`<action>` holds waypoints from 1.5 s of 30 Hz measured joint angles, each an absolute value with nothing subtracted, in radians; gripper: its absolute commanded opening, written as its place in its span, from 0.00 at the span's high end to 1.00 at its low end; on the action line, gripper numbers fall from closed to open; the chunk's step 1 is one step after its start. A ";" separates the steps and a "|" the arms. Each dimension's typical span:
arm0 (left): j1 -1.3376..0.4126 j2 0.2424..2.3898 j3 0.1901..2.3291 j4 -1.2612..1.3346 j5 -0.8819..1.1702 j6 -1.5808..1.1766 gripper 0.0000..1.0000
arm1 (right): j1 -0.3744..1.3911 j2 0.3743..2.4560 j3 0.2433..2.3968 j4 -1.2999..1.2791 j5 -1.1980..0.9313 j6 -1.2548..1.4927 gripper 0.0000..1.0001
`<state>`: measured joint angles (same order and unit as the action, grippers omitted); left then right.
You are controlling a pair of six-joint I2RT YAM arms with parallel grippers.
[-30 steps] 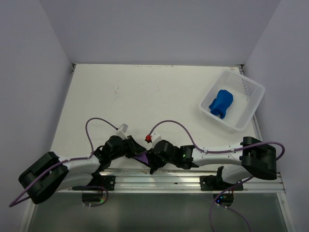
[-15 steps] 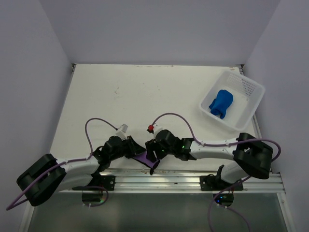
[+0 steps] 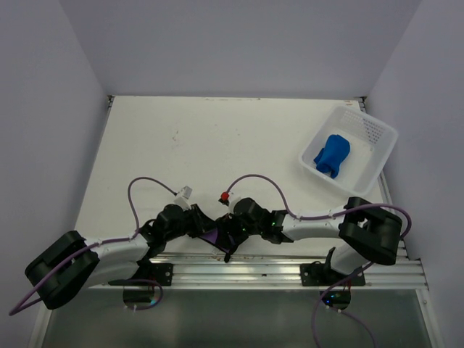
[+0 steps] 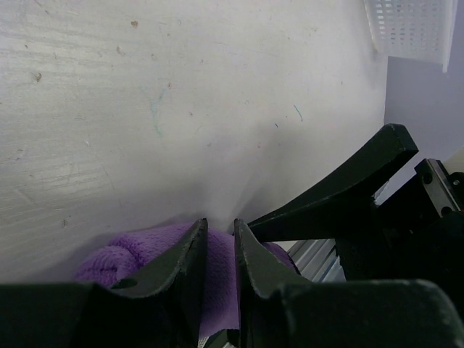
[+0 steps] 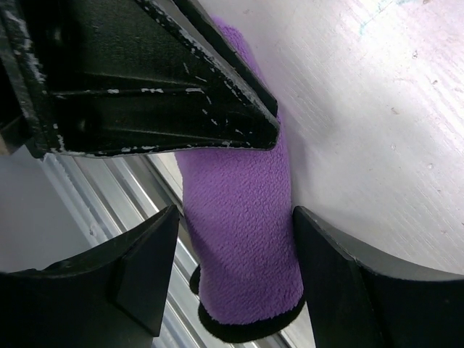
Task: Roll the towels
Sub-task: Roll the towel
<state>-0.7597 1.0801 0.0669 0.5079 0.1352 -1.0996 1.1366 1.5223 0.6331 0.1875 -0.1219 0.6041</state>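
The purple towel [image 5: 239, 239], rolled into a tube with a dark trim at its end, lies at the table's near edge, partly over the metal rail. My left gripper [image 4: 220, 230] is shut on one part of it, with purple cloth pinched between its fingers [image 4: 190, 250]. My right gripper [image 5: 235, 214] is open and straddles the roll's free end, one finger on each side. From above, both grippers [image 3: 201, 226] [image 3: 226, 235] meet over the purple towel [image 3: 212, 235]. The blue towel [image 3: 332, 154] sits bundled in the white basket [image 3: 366, 134].
The basket stands at the far right of the white table [image 3: 217, 145]. An aluminium rail [image 3: 275, 272] runs along the near edge under the arms. Purple cables [image 3: 148, 185] loop above both wrists.
My right arm has moved left toward the left gripper, and its jaws have widened around the purple roll. The left gripper has kept its hold and place.
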 measured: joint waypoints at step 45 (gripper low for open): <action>-0.655 0.931 0.192 0.209 0.149 -1.007 0.69 | 1.480 1.573 0.803 -0.184 0.531 0.466 0.71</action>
